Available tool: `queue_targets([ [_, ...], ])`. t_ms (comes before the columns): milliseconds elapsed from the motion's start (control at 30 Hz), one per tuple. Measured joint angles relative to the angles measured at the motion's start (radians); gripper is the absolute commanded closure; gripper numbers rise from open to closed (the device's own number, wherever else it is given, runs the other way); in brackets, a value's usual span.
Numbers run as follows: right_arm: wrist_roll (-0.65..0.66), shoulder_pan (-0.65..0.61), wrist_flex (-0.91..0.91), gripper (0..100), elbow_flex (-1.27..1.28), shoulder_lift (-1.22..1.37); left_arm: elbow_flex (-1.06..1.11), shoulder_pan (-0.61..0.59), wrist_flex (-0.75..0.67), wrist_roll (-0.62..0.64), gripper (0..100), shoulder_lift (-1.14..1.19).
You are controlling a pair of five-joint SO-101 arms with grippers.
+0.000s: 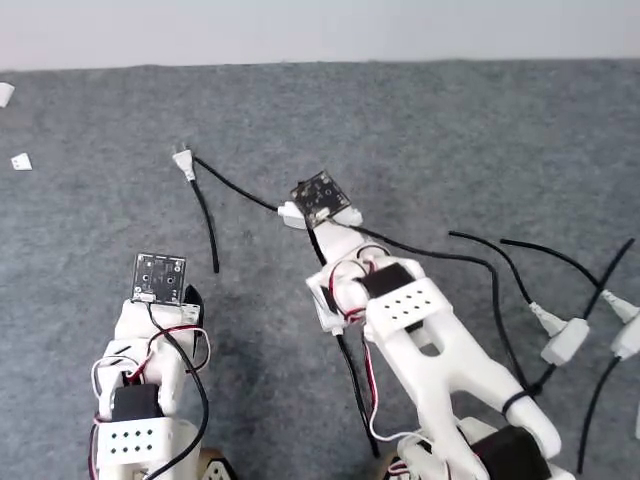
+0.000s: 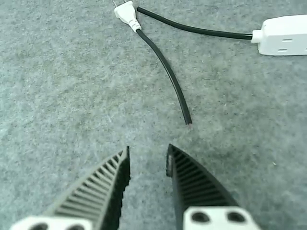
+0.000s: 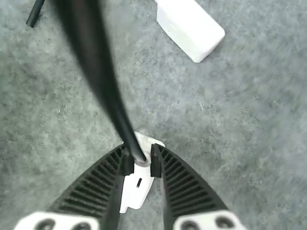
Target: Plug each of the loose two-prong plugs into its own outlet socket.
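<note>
A white two-prong plug lies on the grey carpet well ahead of my left gripper, which is open with nothing between its fingers. The plug's short black cord ends loose. A white outlet socket on its own cord lies farther off to one side. In the high view the plug is at the upper left and the socket is beside my right gripper. My right gripper is shut on a white plug whose black cord rises between the fingers. A white block lies just beyond.
Several more white plugs and sockets on black cords lie at the right edge of the carpet. Two small white scraps sit at the far left. A pale wall borders the back.
</note>
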Motion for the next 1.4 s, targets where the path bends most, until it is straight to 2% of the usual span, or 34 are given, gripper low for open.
queue_targets([
  [300,0.037,0.006,-0.029,96.6,0.069,-0.028,0.0,-0.005,0.0,0.0,88,0.0],
  [400,0.023,0.002,-0.025,82.4,0.069,-0.028,0.0,-0.005,0.0,0.0,88,0.0],
  [533,-0.074,-0.066,0.058,60.8,0.092,-0.006,0.0,-0.005,0.0,0.0,88,0.0],
  [600,-0.097,-0.115,0.084,57.5,0.098,0.0,0.0,-0.005,-0.002,0.0,88,0.0],
  [767,-0.115,-0.15,0.075,57.5,0.095,-0.003,0.0,-0.003,-0.003,-0.023,88,0.0],
  [867,-0.117,-0.155,0.041,60.0,0.095,-0.002,0.0,-0.003,-0.003,-0.029,88,0.0],
  [1067,-0.117,-0.124,0.012,83.8,0.06,0.097,0.0,-0.003,-0.003,-0.032,88,0.0],
  [1267,-0.117,-0.11,0.103,99.1,-0.092,0.253,0.0,-0.003,-0.003,-0.032,88,0.0],
  [1400,-0.078,-0.075,0.13,99.1,-0.124,0.275,0.0,-0.003,-0.003,-0.032,88,0.0],
])
